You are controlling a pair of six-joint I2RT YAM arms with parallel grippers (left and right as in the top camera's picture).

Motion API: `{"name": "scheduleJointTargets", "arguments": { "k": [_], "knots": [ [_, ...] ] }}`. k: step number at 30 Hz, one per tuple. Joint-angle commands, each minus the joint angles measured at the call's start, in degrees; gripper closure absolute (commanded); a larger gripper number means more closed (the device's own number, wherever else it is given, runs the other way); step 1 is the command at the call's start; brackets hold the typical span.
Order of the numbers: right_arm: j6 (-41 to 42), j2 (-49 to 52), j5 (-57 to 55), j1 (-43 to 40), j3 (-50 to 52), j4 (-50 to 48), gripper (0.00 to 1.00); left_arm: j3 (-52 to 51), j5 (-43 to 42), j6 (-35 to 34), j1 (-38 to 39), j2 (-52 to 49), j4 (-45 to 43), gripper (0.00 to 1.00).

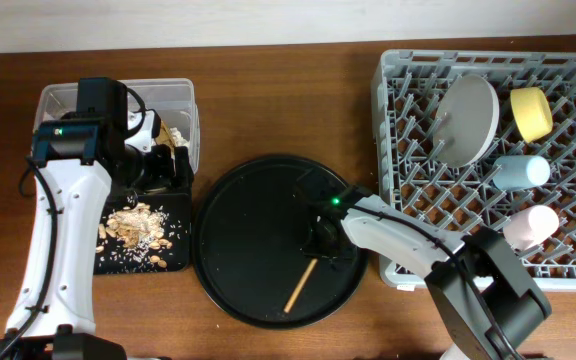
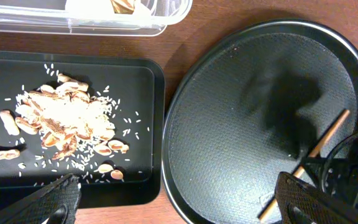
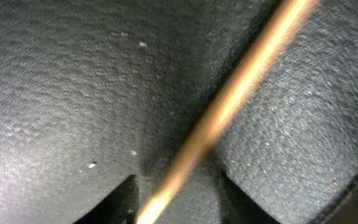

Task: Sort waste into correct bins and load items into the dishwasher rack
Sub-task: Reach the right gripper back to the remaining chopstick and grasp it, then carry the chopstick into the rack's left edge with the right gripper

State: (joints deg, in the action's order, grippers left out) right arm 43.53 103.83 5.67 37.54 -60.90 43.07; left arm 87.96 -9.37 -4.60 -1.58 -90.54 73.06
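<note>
One wooden chopstick (image 1: 301, 285) lies on the large round black tray (image 1: 248, 210). My right gripper (image 1: 323, 238) is low over the chopstick's upper end. In the right wrist view the chopstick (image 3: 229, 99) runs between the open fingers (image 3: 176, 202). My left gripper (image 2: 179, 199) is wide open and empty, above the shallow black tray (image 2: 145, 93) holding tan food scraps (image 2: 61, 121). The clear tub (image 1: 183, 95) holds white tissue (image 2: 92, 6) and a brown-gold wrapper (image 2: 123, 5). The grey rack (image 1: 393, 110) holds the plate (image 1: 468, 118), yellow bowl (image 1: 531, 112), blue cup (image 1: 520, 171) and pink cup (image 1: 531, 225).
The chopstick also shows in the left wrist view (image 2: 325, 137), partly under the right gripper. The tub and black tray sit at the left, the round tray in the middle, the rack at the right. Brown tabletop (image 1: 298, 110) lies between them.
</note>
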Motion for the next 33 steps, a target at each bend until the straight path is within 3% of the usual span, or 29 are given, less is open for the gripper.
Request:
{"name": "scheduleJointTargets", "arguments": {
  "k": [1,3,6,12,17,22,27,33],
  "knots": [
    [0.50,1.99,0.11,0.33,0.59,0.70,0.71,0.13,0.17,-0.13,0.20,0.13,-0.11,0.01],
    [0.50,1.97,0.83,0.31,0.46,0.66,0.86,0.13,0.20,-0.13,0.20,0.13,-0.07,0.01],
    [0.50,1.86,2.78,0.31,-0.85,0.66,0.96,0.13,0.20,-0.13,0.20,0.13,0.09,0.01],
    [-0.66,-0.85,3.78,-0.90,-8.02,2.89,0.96,0.13,0.20,-0.13,0.20,0.13,0.15,0.01],
    [-18.05,-8.28,-1.95,-8.07,-19.61,16.50,0.96,0.13,0.20,-0.11,0.20,0.13,0.28,0.01],
    [-34.62,-11.50,-4.90,-22.16,-33.53,29.70,0.96,0.13,0.20,-0.11,0.20,0.13,0.26,0.01],
    [-35.82,-9.64,-4.83,-32.39,-29.97,30.38,0.96,0.13,0.17,-0.13,0.20,0.13,0.09,0.01],
    [-35.80,-5.55,-4.85,-32.59,-20.46,22.77,0.96,0.13,0.20,-0.13,0.20,0.13,0.11,0.01]
  ]
}}
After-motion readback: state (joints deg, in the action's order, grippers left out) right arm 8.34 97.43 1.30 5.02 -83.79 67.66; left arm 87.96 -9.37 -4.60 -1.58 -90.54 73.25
